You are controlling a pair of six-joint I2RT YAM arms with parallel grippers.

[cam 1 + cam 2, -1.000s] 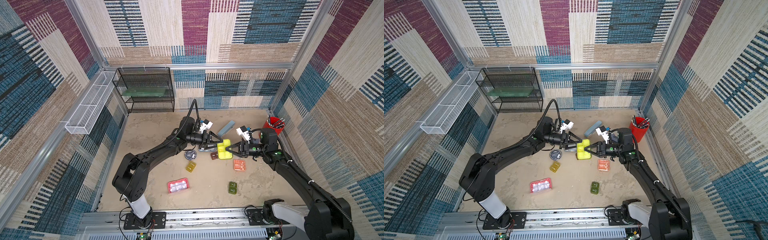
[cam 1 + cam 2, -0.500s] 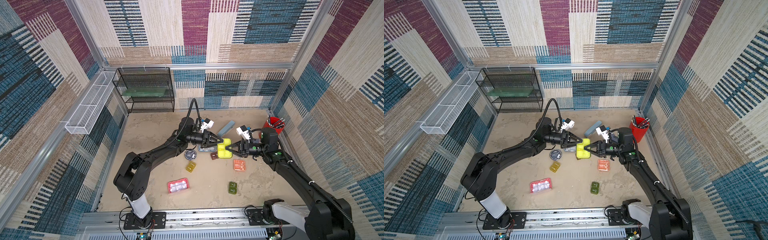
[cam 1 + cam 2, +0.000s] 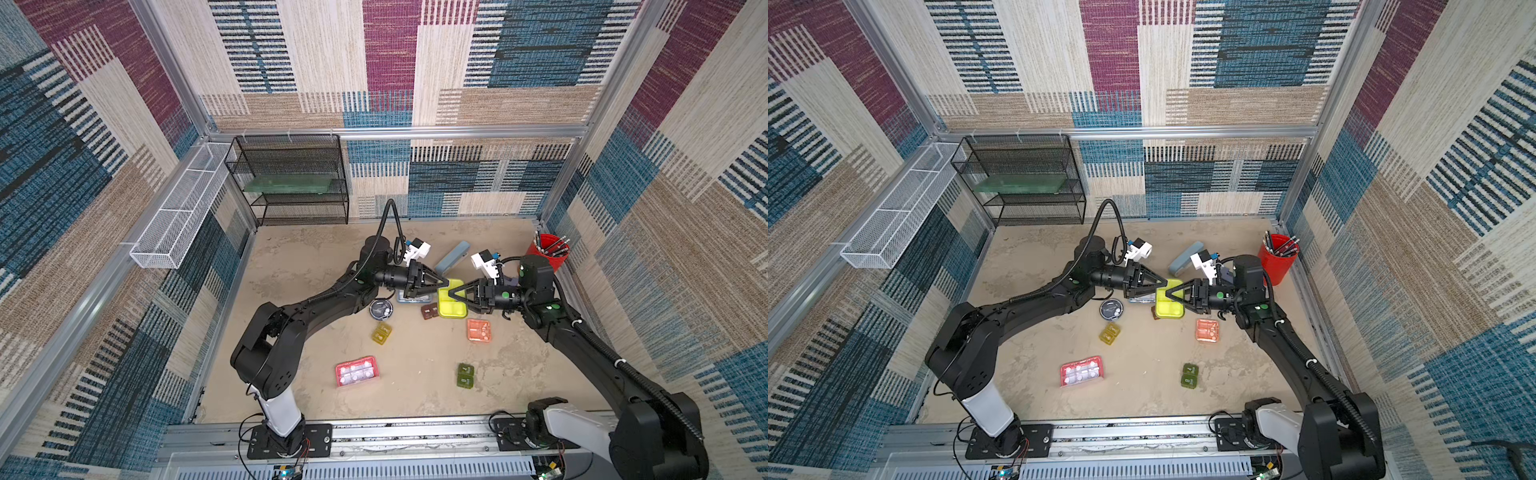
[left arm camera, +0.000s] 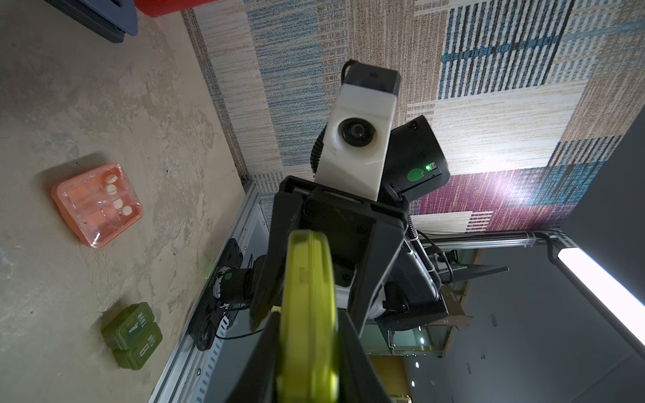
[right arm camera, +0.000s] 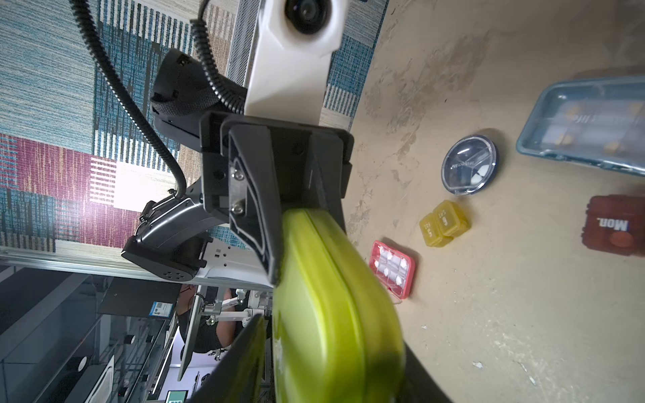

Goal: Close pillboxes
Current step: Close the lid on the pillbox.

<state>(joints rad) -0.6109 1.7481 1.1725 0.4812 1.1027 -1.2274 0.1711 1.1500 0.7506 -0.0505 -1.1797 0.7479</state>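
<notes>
- Jaws first: your left gripper (image 3: 446, 284) is pinched tight on the yellow-green pillbox (image 3: 453, 305), gripping the edge that faces it.
- Your right gripper (image 3: 453, 293) comes in nose to nose from the other side. Its jaws straddle the same box but stand parted. In the right wrist view, one finger (image 5: 241, 359) shows a clear gap to the plastic.
- The box lies flat between the two noses, edge-on to both wrist cameras (image 4: 309, 314). In the right wrist view its two halves sit together along a thin seam (image 5: 331, 314).
- In both top views the box is mid-table, toward the back of the table (image 3: 311, 270).
- Just to your left of it, the light-blue pillbox (image 5: 586, 122) lies half hidden under the left gripper.
- The brown pillbox (image 3: 429, 311), marked "Mon.", sits just beside the yellow-green box's front left corner.
- Further left is the round black pillbox (image 3: 380, 309), and the amber pillbox (image 3: 382, 333) sits just in front of that.
- The orange pillbox (image 3: 478, 330) lies in front of the right gripper, with white pills showing through its lid.
- Nearer the base rail, and well apart from each other, are the pink pillbox (image 3: 357, 371) and the dark-green pillbox (image 3: 465, 375).
- Behind the grippers lies the long pale-blue case (image 3: 452, 255). The red cup (image 3: 546, 251) of pens stands in the back right corner and the black mesh shelf (image 3: 291, 183) at the back left.
</notes>
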